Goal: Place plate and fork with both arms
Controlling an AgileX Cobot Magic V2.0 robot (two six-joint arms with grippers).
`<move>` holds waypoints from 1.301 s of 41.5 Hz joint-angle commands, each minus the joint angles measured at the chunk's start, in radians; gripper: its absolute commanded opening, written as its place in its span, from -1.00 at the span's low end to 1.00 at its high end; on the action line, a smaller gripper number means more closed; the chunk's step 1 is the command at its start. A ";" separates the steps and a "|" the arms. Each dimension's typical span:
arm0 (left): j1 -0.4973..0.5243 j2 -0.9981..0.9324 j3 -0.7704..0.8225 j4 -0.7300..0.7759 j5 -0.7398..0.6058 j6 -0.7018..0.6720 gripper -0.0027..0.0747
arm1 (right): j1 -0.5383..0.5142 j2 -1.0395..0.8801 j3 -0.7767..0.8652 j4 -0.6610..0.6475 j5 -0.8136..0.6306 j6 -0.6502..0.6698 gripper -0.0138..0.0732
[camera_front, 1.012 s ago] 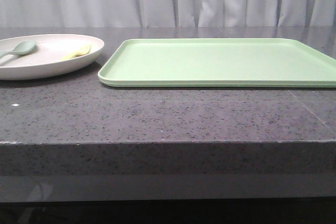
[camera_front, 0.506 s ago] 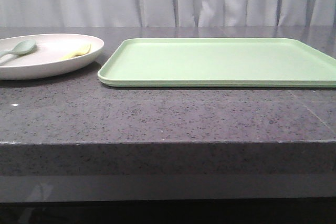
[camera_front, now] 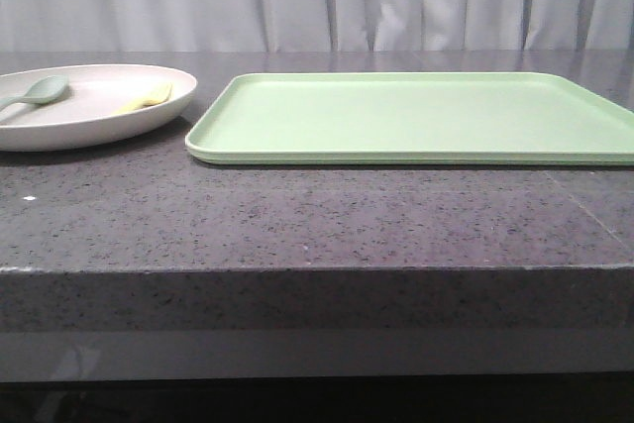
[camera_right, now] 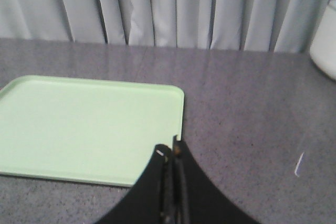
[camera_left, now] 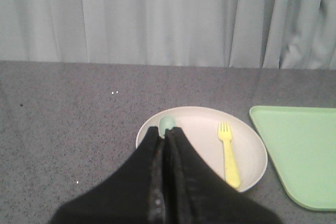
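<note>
The cream plate (camera_front: 89, 131) sits on the dark counter at the far left, and it also shows in the left wrist view (camera_left: 202, 129). The yellow fork (camera_front: 146, 98) lies in the plate; in the left wrist view the fork (camera_left: 229, 156) points its tines away from me. A pale blue-green spoon (camera_front: 35, 92) also lies in the plate, its bowl (camera_left: 166, 124) just past my left fingertips. My left gripper (camera_left: 165, 131) is shut and empty above the plate's near side. My right gripper (camera_right: 171, 148) is shut and empty over the green tray's corner. Neither arm shows in the front view.
A rectangular light green tray (camera_front: 416, 116) lies to the right of the plate, close beside it; it also shows in the right wrist view (camera_right: 84, 124) and the left wrist view (camera_left: 304, 150). A white object (camera_right: 325, 45) stands at the far right. Grey curtains hang behind the counter.
</note>
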 commanded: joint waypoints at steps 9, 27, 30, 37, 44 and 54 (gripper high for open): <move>-0.008 0.078 -0.034 0.001 -0.068 -0.012 -0.98 | 0.003 0.069 -0.033 -0.010 -0.055 -0.008 -0.88; -0.008 0.083 -0.034 -0.006 -0.068 -0.012 -0.97 | 0.003 0.068 -0.028 -0.010 -0.052 -0.008 -0.87; -0.008 0.083 -0.034 -0.006 -0.068 -0.012 -0.75 | 0.002 0.068 -0.028 -0.010 -0.054 -0.008 -0.69; -0.008 0.083 -0.034 0.022 -0.076 -0.012 0.33 | 0.002 0.068 -0.028 -0.011 -0.057 -0.008 0.28; -0.008 0.083 -0.034 0.012 -0.079 -0.012 0.49 | 0.002 0.068 -0.028 -0.011 -0.055 -0.008 0.49; -0.008 0.083 -0.034 0.012 -0.079 -0.012 0.47 | 0.002 0.068 -0.028 -0.011 -0.055 -0.008 0.49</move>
